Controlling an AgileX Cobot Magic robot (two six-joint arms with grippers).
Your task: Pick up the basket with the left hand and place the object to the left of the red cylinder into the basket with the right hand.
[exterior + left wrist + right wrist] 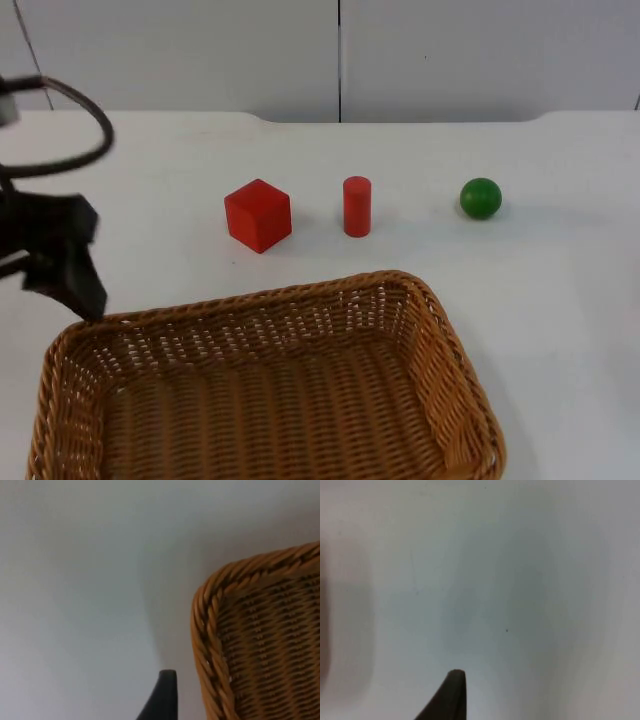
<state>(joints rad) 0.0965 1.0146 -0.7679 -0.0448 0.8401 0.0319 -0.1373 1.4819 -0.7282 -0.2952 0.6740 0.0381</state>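
Note:
A woven wicker basket (270, 298) stands at the table's front, its hollow holding nothing. Beyond it stand a red cube (258, 215), an upright red cylinder (357, 206) to the cube's right, and a green ball (480, 198) farther right. My left gripper (85, 295) hovers just outside the basket's far-left corner, and the left wrist view has the rim's corner (205, 630) close beside it with nothing held. My right gripper (454, 695) waits over bare white table top.
The grey partition wall (340, 50) closes the table at the back. White table top (560, 300) lies open to the right of the basket and between the basket and the row of objects.

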